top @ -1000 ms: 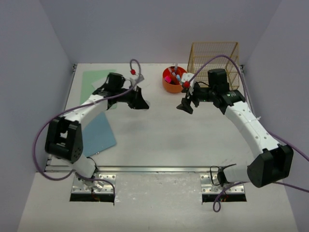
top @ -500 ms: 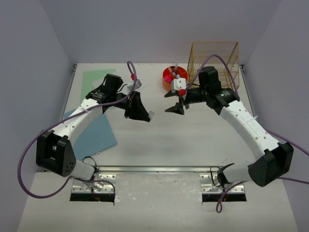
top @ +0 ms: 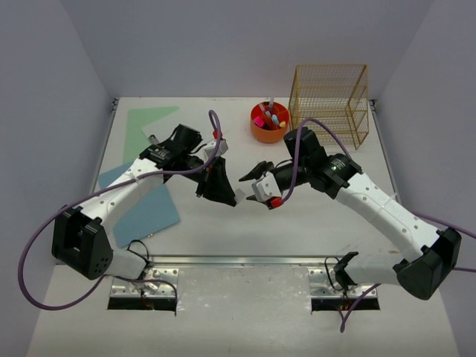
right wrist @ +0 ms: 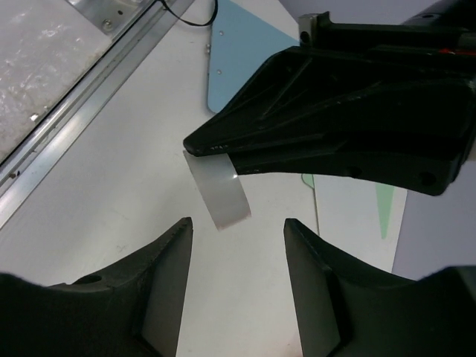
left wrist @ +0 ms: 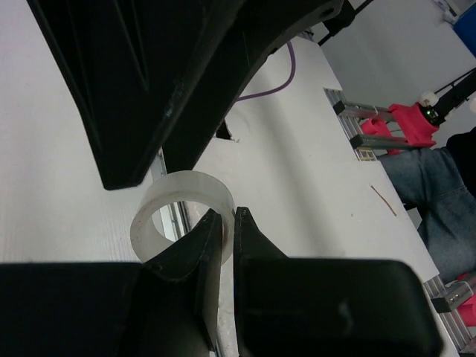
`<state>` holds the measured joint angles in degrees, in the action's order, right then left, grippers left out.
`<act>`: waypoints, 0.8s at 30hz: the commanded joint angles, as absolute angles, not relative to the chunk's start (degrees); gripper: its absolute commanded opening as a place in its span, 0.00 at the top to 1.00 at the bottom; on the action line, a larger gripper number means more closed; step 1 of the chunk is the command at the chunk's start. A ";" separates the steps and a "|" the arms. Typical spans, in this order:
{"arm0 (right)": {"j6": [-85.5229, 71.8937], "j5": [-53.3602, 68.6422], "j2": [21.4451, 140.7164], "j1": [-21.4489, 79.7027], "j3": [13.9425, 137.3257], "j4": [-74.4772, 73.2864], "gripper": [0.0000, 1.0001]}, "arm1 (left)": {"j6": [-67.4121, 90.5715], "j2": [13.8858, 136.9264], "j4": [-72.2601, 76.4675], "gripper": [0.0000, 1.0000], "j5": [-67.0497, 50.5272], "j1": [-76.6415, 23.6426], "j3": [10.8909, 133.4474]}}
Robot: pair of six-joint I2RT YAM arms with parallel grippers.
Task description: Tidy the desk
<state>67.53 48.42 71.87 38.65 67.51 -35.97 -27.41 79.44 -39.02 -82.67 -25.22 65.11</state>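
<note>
The desk (top: 312, 223) is a white tabletop with a metal rail along its front. My left gripper (top: 227, 195) is shut on the wall of a translucent white tape roll (top: 236, 196) and holds it above the middle of the desk. In the left wrist view the roll (left wrist: 160, 216) is pinched between the left gripper's fingertips (left wrist: 227, 216), one inside the ring and one outside. My right gripper (top: 254, 184) is open and empty, facing the roll from the right, a short way off. In the right wrist view the roll (right wrist: 217, 187) hangs just beyond the open right gripper (right wrist: 238, 227).
An orange cup of pens (top: 268, 123) and a gold wire rack (top: 329, 100) stand at the back right. A blue sheet (top: 149, 210) and a green sheet (top: 145, 123) lie at the left. Lavender walls enclose the desk.
Both arms have swung from the back toward the desk's middle. The left gripper brought the tape roll forward; the right gripper moved left and down to face it.
</note>
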 commanded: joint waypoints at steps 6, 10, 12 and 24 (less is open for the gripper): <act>77.85 45.47 72.41 43.50 67.05 -40.45 0.50 | -31.99 77.89 -39.27 1.00 -92.07 -26.60 64.84; 78.62 45.26 73.00 44.42 67.55 -41.98 0.60 | -34.44 78.22 -40.91 1.00 -91.14 -26.84 65.09; 79.06 45.26 73.43 44.78 67.94 -43.06 0.66 | -36.17 78.27 -42.53 1.00 -90.26 -27.07 65.52; 78.40 44.45 72.83 45.19 67.55 -43.66 1.00 | -50.67 80.60 -54.78 0.00 -80.51 -26.17 71.08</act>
